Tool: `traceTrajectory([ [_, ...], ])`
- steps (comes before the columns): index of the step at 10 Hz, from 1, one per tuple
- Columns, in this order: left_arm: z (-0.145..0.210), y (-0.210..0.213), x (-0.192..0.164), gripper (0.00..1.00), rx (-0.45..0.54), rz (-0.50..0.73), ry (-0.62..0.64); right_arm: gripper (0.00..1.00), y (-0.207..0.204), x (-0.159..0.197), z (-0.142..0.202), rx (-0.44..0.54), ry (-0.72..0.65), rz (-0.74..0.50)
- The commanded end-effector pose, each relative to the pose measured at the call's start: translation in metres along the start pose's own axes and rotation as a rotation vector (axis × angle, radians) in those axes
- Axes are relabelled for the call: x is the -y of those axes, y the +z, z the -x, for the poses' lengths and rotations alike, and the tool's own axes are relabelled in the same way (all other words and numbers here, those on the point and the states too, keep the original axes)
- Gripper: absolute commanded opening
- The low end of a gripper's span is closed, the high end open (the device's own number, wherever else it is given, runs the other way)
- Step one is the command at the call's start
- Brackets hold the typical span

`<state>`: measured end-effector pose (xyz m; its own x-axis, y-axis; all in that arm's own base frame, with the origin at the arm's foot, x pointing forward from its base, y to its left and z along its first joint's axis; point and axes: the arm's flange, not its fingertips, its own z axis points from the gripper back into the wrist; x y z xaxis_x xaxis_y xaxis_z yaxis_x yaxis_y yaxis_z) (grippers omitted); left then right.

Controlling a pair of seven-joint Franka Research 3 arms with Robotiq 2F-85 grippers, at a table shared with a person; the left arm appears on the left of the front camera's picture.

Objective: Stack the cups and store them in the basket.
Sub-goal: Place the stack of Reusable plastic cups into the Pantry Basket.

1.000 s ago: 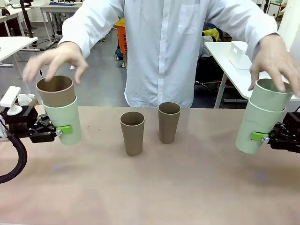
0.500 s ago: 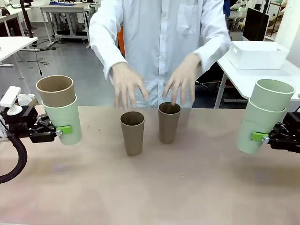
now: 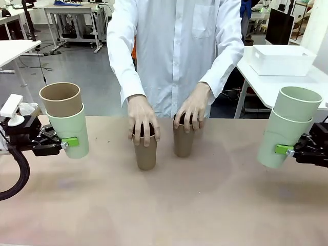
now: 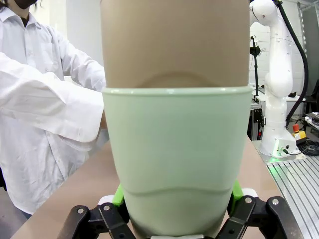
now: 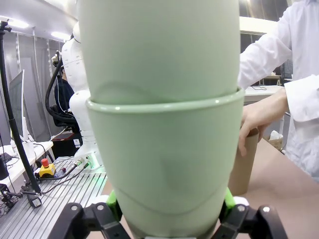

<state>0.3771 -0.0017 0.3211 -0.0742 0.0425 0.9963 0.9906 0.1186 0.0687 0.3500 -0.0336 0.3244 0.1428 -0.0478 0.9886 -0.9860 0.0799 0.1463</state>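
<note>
My left gripper (image 3: 69, 142) is shut on a mint green cup (image 3: 72, 134) with a brown cup (image 3: 60, 99) nested in it, held above the table's left side. The left wrist view shows the same stack (image 4: 177, 149) between the green pads (image 4: 118, 195). At the right side my right gripper (image 3: 283, 150) is shut on a mint cup (image 3: 279, 138) with a second mint cup (image 3: 297, 104) inside it. The person's hands (image 3: 142, 119) rest on the rims of two brown cups (image 3: 146, 154) standing mid-table. The white basket (image 3: 282, 59) sits on a side table at the far right.
The person in a white coat (image 3: 177, 51) stands at the far edge of the brown table (image 3: 169, 205). Bare tabletop stretches in front of the two standing cups. The other arm's white base (image 4: 276, 99) shows in the left wrist view.
The person's hands have left the two held stacks, come to the middle and now grip the two standing brown cups. Neither arm has moved.
</note>
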Motion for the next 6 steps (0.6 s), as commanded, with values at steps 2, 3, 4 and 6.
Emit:
traceTrajectory([
  [2, -0.0021, -0.0016, 0.0021, 0.85, 0.003, 0.004, -0.016, 0.85, -0.0017, 0.0014, -0.0030, 0.008, 0.007, 0.007],
  [3, -0.0021, -0.0016, 0.0021, 0.85, 0.003, 0.004, -0.016, 0.85, -0.0017, 0.0014, -0.0030, 0.008, 0.007, 0.007],
  [4, -0.0021, -0.0016, 0.0021, 0.85, 0.003, 0.004, -0.016, 0.85, -0.0017, 0.0014, -0.0030, 0.008, 0.007, 0.007],
  [6, -0.0021, -0.0016, 0.0021, 0.85, 0.003, 0.004, -0.016, 0.85, -0.0017, 0.0014, -0.0030, 0.008, 0.007, 0.007],
])
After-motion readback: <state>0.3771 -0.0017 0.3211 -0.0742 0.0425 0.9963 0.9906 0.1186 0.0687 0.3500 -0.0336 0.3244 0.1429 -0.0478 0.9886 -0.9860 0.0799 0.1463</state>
